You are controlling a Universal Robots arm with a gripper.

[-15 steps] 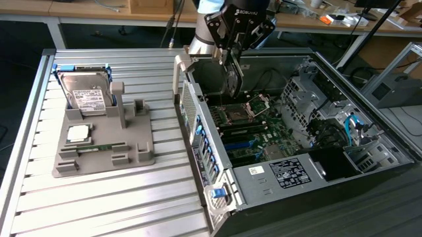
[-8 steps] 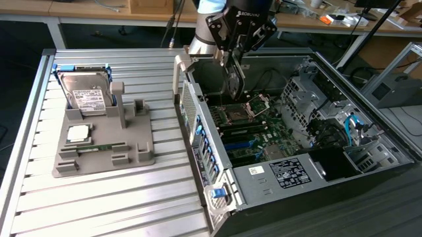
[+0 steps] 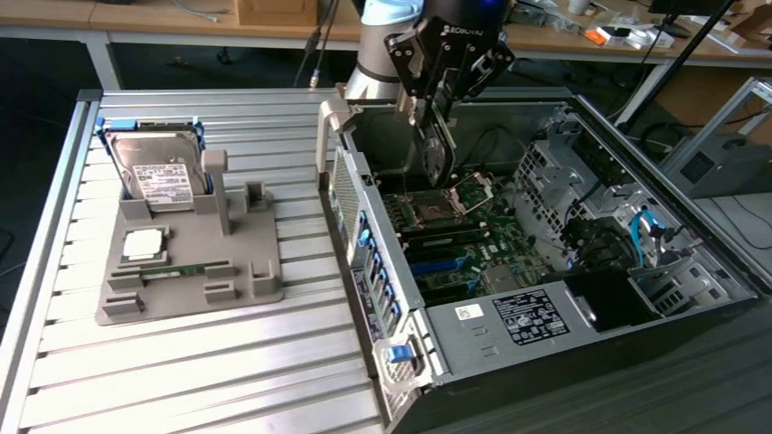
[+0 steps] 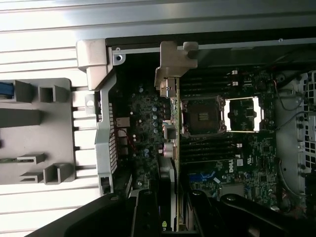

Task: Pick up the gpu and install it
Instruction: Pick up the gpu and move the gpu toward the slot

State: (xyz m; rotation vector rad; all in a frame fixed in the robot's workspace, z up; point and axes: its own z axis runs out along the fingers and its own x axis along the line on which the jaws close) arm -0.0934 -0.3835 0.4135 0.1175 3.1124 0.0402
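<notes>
The gripper point(image 3: 429, 125) hangs over the open case point(image 3: 675, 240), its jaws partly closed and clamped on the gpu point(image 3: 437, 158). The card is gripped by one end and hangs upright below the fingertips, so most of it lies outside the jaws, reaching down into the case. Its lower end sits above the motherboard point(image 3: 483, 258), close to the CPU socket point(image 3: 435, 210); whether it touches the board cannot be told. In the wrist view the gpu point(image 4: 174, 69) appears edge-on as a thin strip running out from between the two dark fingers point(image 4: 145, 210), with its silver bracket at the far end near the case wall, and the socket point(image 4: 202, 116) just beside it. Well apart from the case, on the exterior view's left, a grey holder point(image 3: 259, 271) on the slatted table point(image 3: 181, 380) carries a hard drive point(image 3: 163, 176) standing on edge.
</notes>
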